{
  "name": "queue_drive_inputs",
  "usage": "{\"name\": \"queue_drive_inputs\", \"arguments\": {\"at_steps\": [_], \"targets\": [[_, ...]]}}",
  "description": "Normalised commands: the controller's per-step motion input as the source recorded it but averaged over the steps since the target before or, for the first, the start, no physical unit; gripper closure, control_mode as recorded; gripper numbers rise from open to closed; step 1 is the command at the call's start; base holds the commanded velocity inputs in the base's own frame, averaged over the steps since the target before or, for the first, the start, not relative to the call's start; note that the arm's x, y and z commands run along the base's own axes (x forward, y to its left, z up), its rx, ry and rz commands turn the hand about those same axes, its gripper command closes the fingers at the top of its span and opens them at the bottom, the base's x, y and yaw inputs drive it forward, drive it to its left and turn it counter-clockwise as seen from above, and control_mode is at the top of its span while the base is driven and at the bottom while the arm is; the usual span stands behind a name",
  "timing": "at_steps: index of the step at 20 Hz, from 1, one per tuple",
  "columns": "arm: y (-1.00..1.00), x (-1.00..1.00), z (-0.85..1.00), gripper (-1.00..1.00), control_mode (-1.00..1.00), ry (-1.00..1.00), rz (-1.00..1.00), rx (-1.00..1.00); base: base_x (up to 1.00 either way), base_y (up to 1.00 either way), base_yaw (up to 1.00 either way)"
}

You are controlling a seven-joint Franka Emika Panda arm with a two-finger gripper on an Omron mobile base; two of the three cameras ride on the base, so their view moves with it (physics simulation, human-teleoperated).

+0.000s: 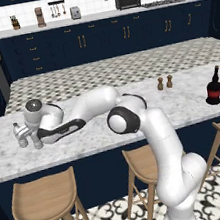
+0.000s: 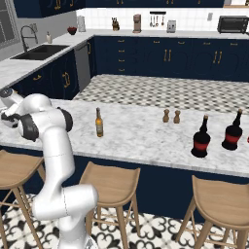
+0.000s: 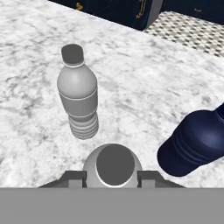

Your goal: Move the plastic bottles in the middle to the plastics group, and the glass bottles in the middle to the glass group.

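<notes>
My gripper point(image 3: 112, 178) is shut on a small greyish-white plastic bottle point(image 3: 114, 165), seen from above with its cap between the fingers. It hangs low over the left end of the marble counter point(image 1: 134, 123). Just ahead stand a like grey water bottle point(image 3: 78, 96) and, to the right, a dark blue bottle point(image 3: 197, 142). In the left base view the gripper point(image 1: 30, 141) sits at the end of the outstretched arm. A slim amber bottle point(image 2: 98, 122) stands mid-counter. Two squat black bottles with red bands point(image 2: 201, 138) point(image 2: 233, 131) stand at the right end.
Two small brown shakers point(image 2: 166, 115) point(image 2: 177, 116) stand toward the counter's far edge. Wooden stools point(image 1: 43, 199) line the near side below the counter. A sink point(image 2: 39, 51) is set in the back left worktop.
</notes>
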Motion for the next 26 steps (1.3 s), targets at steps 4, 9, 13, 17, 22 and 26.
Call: {"name": "queue_drive_inputs", "arguments": {"at_steps": [4,9,13,17,22,26], "targets": [[-0.03,0.0,-0.29,1.0,-1.0,0.0,0.0,0.0,0.0,0.0,0.0],[-0.08,0.02,-0.44,1.0,-1.0,0.0,0.0,0.0,0.0,0.0,0.0],[-0.13,0.04,-0.51,1.0,-1.0,0.0,0.0,0.0,0.0,0.0,0.0],[-0.04,0.0,-0.1,1.0,-1.0,0.02,0.0,0.0,0.0,0.0,0.0],[0.0,0.0,0.0,-1.0,-1.0,0.0,0.0,0.0,0.0,0.0,0.0],[0.0,0.0,0.0,-1.0,-1.0,0.0,0.0,0.0,0.0,0.0,0.0]]}}
